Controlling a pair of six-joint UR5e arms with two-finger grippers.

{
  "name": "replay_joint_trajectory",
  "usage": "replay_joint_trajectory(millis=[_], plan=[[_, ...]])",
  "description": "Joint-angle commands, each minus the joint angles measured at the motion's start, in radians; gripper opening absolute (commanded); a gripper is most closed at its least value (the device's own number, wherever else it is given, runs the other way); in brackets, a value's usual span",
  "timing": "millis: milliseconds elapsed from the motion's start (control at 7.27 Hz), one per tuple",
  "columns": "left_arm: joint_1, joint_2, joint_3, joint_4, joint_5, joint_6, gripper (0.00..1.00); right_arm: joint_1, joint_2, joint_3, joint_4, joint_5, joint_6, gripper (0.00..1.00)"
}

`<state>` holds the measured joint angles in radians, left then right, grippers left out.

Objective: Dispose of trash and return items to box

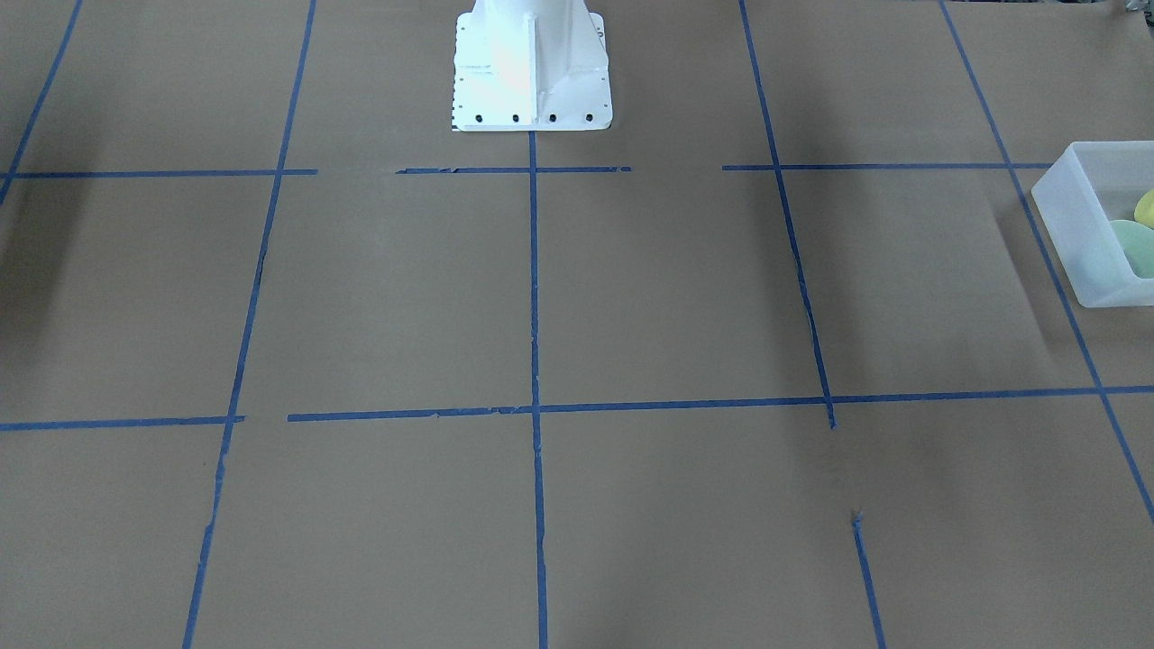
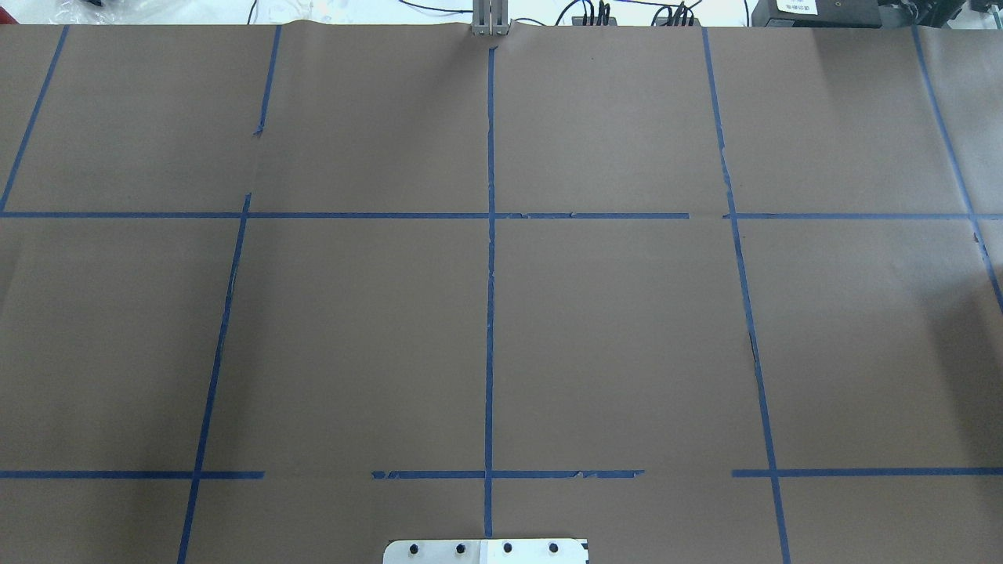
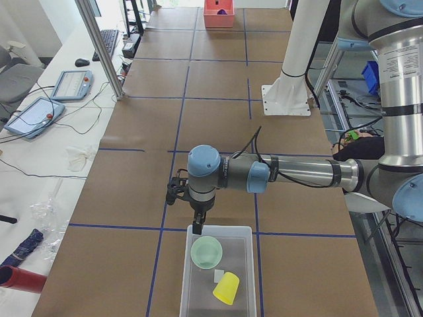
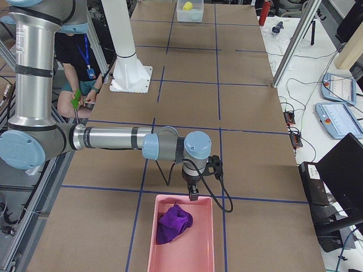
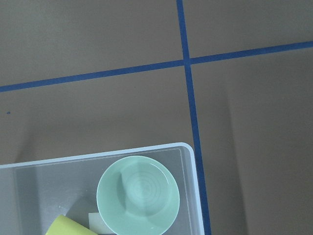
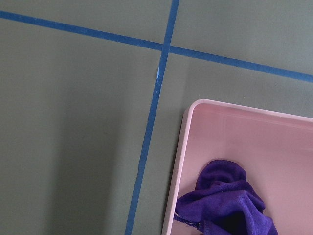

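The frosted-white box [image 3: 190, 284] stands at the table's left end. The mint-green bowl [image 3: 206, 250] sits upright in it, and the yellow cup [image 3: 226, 288] lies on its side beside the bowl. The left wrist view shows the box corner [image 5: 191, 161], the bowl [image 5: 138, 195] and the cup's edge [image 5: 66, 226]. The box [image 1: 1068, 212] also shows in the front view. My left gripper [image 3: 198, 228] hangs just above the box's near rim. My right gripper [image 4: 194, 196] hangs over the rim of a pink tray [image 4: 199, 249]. I cannot tell whether either is open or shut.
A purple cloth [image 4: 173, 222] lies in the pink tray; it also shows in the right wrist view [image 6: 225, 198]. A small white scrap [image 3: 218, 272] lies in the box. The white robot pedestal [image 1: 532, 68] stands at the table's middle edge. A person [image 4: 79, 56] sits behind the robot.
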<state>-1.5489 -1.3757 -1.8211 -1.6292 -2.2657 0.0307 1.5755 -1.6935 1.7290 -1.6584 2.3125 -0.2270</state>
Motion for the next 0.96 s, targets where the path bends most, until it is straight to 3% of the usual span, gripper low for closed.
replay_joint_trajectory(millis=[0, 825], plan=[[-0.008, 0.001, -0.003, 0.0, 0.0, 0.0, 1.0, 0.0, 0.0, 0.001, 0.0, 0.001, 0.0, 1.0], [-0.016, 0.0, -0.003, 0.0, -0.043, 0.0, 1.0, -0.002, 0.0, 0.0, 0.002, 0.002, 0.002, 1.0]])
